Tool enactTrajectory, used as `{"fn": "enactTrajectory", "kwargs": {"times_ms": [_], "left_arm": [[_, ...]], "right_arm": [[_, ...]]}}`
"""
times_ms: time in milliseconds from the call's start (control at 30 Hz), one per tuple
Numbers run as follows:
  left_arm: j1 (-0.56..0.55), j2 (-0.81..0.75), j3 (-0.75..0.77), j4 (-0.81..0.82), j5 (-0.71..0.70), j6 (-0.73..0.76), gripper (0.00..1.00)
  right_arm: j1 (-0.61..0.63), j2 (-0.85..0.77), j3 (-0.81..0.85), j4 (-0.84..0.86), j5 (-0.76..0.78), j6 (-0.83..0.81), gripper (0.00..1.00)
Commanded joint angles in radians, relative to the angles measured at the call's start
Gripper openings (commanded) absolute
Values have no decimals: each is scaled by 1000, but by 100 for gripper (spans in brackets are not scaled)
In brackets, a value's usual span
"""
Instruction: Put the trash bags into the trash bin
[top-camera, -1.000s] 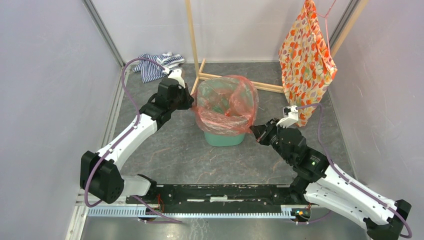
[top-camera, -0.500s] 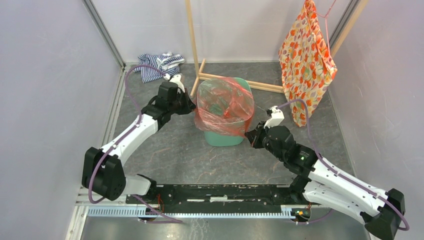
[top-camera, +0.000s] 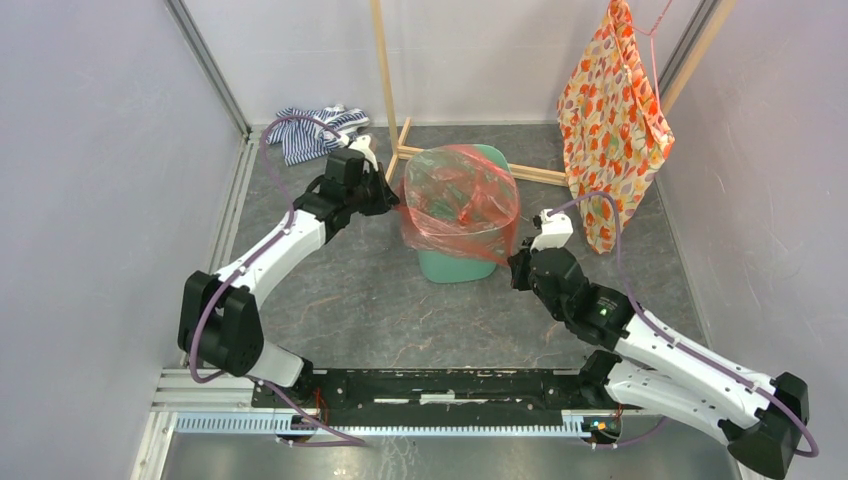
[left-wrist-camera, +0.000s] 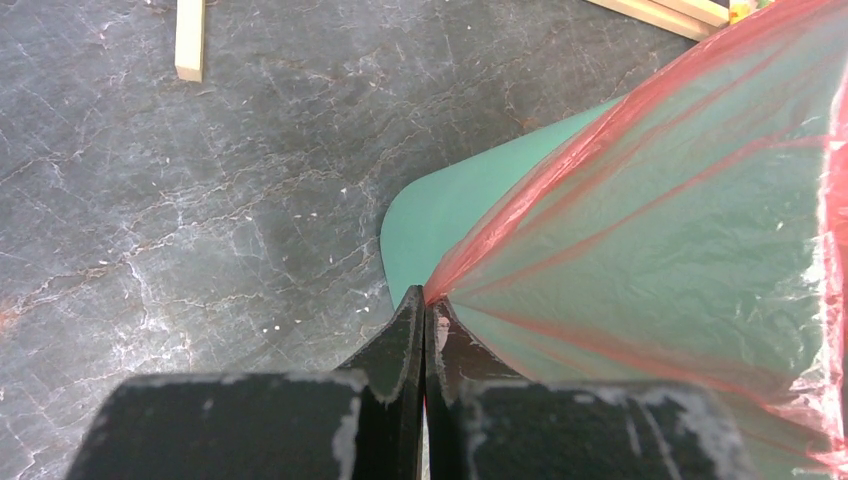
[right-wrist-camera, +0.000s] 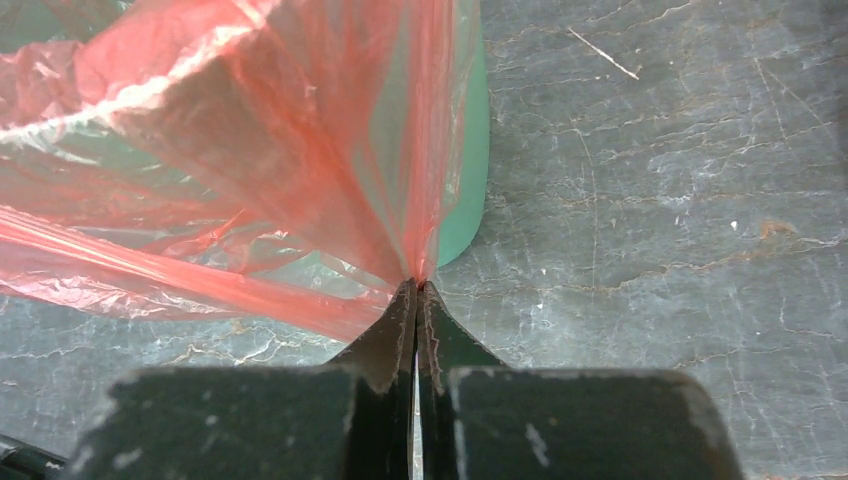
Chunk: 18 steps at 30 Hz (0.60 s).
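The thin red-orange trash bag (top-camera: 462, 205) is stretched over the mouth of the mint-green trash bin (top-camera: 455, 266), which stands mid-floor. My left gripper (top-camera: 392, 198) sits at the bin's left side, shut on the bag's edge; in the left wrist view the film (left-wrist-camera: 660, 210) fans out from the pinched tips (left-wrist-camera: 424, 298) across the green bin (left-wrist-camera: 440, 215). My right gripper (top-camera: 514, 262) is at the bin's near right side, shut on the bag's opposite edge; there the plastic (right-wrist-camera: 280, 150) pulls taut from the tips (right-wrist-camera: 416, 287) beside the bin wall (right-wrist-camera: 470, 170).
A wooden rack (top-camera: 384, 70) stands behind the bin, its base bar (top-camera: 535, 175) on the floor. An orange floral cloth (top-camera: 610, 120) hangs at the back right. A striped blue-and-white cloth (top-camera: 310, 130) lies at the back left. Walls close in on both sides.
Both grippers have moved a little lower with the bag's edges held. The bag has shifted back and right over the bin, and more of the bin's front wall shows.
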Motion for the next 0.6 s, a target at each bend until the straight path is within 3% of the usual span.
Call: {"fn": "enactTrajectory", "kwargs": {"times_ms": [0, 300, 567], "left_arm": [[9, 18, 47, 21, -47, 34, 2], [9, -76, 47, -55, -19, 107, 2], [8, -135, 24, -83, 1, 103, 2]], "right_arm": [[-1, 14, 18, -51, 50, -77, 0], [-1, 42, -45, 18, -9, -167, 0], [2, 82, -44, -23, 83, -162, 0]]}}
